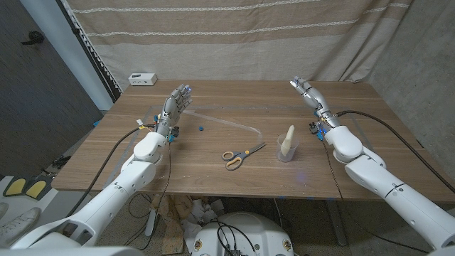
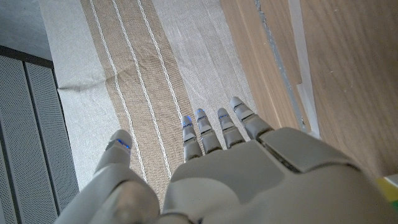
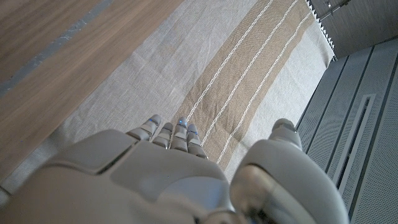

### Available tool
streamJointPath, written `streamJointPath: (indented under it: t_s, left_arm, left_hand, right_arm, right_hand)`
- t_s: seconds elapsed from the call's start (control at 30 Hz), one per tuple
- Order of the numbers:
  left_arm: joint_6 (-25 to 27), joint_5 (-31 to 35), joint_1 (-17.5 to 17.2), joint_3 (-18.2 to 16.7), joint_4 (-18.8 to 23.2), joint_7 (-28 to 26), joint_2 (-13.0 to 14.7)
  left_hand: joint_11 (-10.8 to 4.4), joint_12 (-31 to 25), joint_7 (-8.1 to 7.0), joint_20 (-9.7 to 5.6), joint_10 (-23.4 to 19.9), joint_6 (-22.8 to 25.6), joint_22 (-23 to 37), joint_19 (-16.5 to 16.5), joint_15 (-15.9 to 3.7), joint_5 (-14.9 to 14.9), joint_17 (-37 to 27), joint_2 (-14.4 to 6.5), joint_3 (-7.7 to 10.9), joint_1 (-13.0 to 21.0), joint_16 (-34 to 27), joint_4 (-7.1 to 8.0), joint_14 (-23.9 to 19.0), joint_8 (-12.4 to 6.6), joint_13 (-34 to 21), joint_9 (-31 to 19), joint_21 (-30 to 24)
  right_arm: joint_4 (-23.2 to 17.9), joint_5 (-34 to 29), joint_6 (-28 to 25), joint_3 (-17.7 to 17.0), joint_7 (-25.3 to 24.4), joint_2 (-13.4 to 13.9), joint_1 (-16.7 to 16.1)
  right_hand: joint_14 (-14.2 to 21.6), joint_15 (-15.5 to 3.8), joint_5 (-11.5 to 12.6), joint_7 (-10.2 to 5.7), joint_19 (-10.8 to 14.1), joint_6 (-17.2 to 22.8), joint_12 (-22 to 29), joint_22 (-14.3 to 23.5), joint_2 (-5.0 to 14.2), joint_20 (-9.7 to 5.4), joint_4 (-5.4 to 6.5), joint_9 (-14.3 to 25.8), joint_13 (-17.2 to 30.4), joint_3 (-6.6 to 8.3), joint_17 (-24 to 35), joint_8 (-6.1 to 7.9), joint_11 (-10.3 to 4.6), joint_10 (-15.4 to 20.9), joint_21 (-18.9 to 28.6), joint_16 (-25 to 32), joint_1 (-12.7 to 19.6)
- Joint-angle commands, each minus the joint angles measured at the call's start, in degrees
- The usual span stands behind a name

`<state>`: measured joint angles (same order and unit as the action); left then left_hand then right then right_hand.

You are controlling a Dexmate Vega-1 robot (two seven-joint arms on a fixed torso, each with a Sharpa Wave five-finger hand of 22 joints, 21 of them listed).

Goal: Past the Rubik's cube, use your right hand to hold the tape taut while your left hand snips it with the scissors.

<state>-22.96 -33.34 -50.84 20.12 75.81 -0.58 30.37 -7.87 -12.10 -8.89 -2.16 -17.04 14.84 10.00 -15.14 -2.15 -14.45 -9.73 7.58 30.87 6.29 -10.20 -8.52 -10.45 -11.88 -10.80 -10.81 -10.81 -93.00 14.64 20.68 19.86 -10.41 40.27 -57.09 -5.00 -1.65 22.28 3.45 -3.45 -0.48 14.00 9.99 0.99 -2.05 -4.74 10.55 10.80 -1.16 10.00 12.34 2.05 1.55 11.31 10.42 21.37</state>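
**Cup with a cone, scissors loose on the surface**

Right of centre, a clear cup [image 1: 285, 153] holds a pale cone [image 1: 287, 139]. Scissors [image 1: 241, 155] lie just left; a tape strip [image 1: 227, 121] runs above. Left robot hand [image 1: 177, 102] and right robot hand [image 1: 307, 91] hover spread, holding nothing.

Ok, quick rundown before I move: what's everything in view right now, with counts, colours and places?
Scissors: one, orange-yellow handles, table centre.
Tape strip: one, clear, lying on the table from near the left hand toward the centre.
Cone in a clear cup: one, cream, right of the scissors.
Small blue bit: one, left of centre.
White box: one, far left corner.
Table: one, wooden.
Curtain: beige, striped, behind.
No Rubik's cube seen.
Left hand: open, raised, far left.
Right hand: open, raised, far right.
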Motion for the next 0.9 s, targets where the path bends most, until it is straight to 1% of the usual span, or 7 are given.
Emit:
streamJointPath:
  t_s: [0.03,0.13,0.37,0.5,0.57,0.67,0.9]
  left_arm:
    - [-0.2,0.1,-0.4,0.0,-0.1,-0.5,-0.1]
    - [-0.5,0.2,-0.4,-0.1,-0.3,-0.7,-0.3]
    - [-0.5,0.1,-0.1,-0.1,-0.7,-0.6,-0.4]
    - [0.3,0.5,-0.2,-0.1,-0.3,-1.6,-0.3]
    - [0.3,0.1,0.0,-0.1,-0.9,-1.1,-0.5]
    - [-0.2,0.0,0.1,-0.1,-1.4,-0.9,-0.7]
    - [0.5,-0.3,-0.1,-0.2,-0.9,-1.2,-0.4]
  left_hand:
    - [0.22,-0.1,0.26,-4.48,-0.3,0.1,0.2,-0.1,-6.99,-0.2,-0.3,0.3,0.04,0.4,-0.3,-0.06,-0.3,0.09,-0.3,-0.2,-0.4]
    - [0.24,-0.1,0.25,-4.48,-0.2,0.0,0.2,0.0,-6.95,-0.2,-0.3,0.4,0.02,0.4,-0.3,-0.04,-0.2,0.12,-0.3,-0.2,-0.4]
    - [0.07,-0.1,0.24,-4.49,-0.3,0.0,0.2,-0.1,-7.03,-0.2,-0.3,0.4,-0.05,0.3,-0.3,-0.01,-0.2,0.16,-0.3,-0.2,-0.4]
    - [0.1,-0.1,0.25,-4.47,-0.3,-0.1,0.2,0.0,-7.01,-0.2,-0.3,0.4,-0.09,0.3,-0.3,0.0,-0.2,0.2,-0.3,-0.2,-0.4]
    - [0.11,-0.1,0.44,-4.4,-0.4,0.0,0.2,-0.1,-6.96,-0.2,-0.3,0.4,-0.11,0.3,-0.3,0.02,-0.3,0.16,-0.3,-0.2,-0.4]
    - [0.05,-0.1,0.52,-4.48,-0.4,0.2,0.2,-0.2,-6.98,-0.2,-0.3,0.4,-0.14,0.4,-0.4,0.03,-0.4,0.12,-0.3,-0.2,-0.5]
    - [0.22,-0.1,0.5,-4.54,-0.6,0.1,0.2,-0.1,-7.1,-0.2,-0.3,0.3,-0.18,0.4,-0.3,0.06,-0.3,0.15,-0.3,-0.2,-0.4]
  right_arm:
    - [-2.6,-3.2,0.8,-1.4,-0.7,2.0,-2.3]
    - [-3.1,-4.4,1.1,-1.7,-1.2,2.3,-2.8]
    - [-3.5,-7.5,1.7,-1.8,-2.8,2.0,-3.2]
    - [-3.9,-8.5,1.7,-1.9,-2.9,2.2,-3.4]
    - [-4.3,-9.3,1.6,-2.0,-3.0,2.5,-3.5]
    - [-5.0,-10.9,1.5,-2.1,-3.2,3.0,-3.7]
    - [-5.7,-12.6,1.2,-2.3,-3.4,3.4,-4.1]
  right_hand:
    - [0.2,-0.23,0.6,-0.03,0.1,0.3,0.3,0.1,0.17,-2.3,-0.53,0.1,0.2,-0.01,0.2,0.21,-0.51,0.6,0.0,0.3,0.8]
    - [0.1,-0.28,0.7,-0.12,0.1,0.3,0.2,0.1,0.28,-2.32,-0.74,0.2,0.3,0.08,0.2,0.21,-1.0,0.6,-0.1,0.2,1.2]
    - [-0.1,-0.77,1.0,-0.34,0.2,-0.3,-0.1,0.1,0.52,-2.54,-1.22,0.2,0.3,0.27,0.2,-0.04,-1.16,-0.1,-0.1,0.1,2.2]
    - [-0.5,-0.75,1.2,-0.64,0.0,-0.9,-0.3,0.1,0.7,-2.64,-1.56,0.2,0.3,0.41,0.2,-0.26,-1.36,-0.6,-0.2,-0.1,2.9]
    - [-0.7,-0.69,1.3,-0.75,0.0,-0.9,-0.4,0.1,0.77,-2.67,-1.67,0.2,0.3,0.46,0.2,-0.26,-1.48,-0.7,-0.2,-0.1,3.2]
    - [-0.8,-0.64,1.5,-1.03,-0.2,-0.7,-0.4,0.1,0.89,-2.71,-1.83,0.3,0.3,0.54,0.2,-0.18,-1.51,-0.8,-0.2,-0.1,3.6]
    - [-0.9,-0.6,1.7,-0.77,-0.2,-0.6,-0.5,0.1,1.12,-2.71,-2.12,0.3,0.3,0.69,0.2,-0.13,-1.27,-0.9,-0.3,-0.1,4.3]
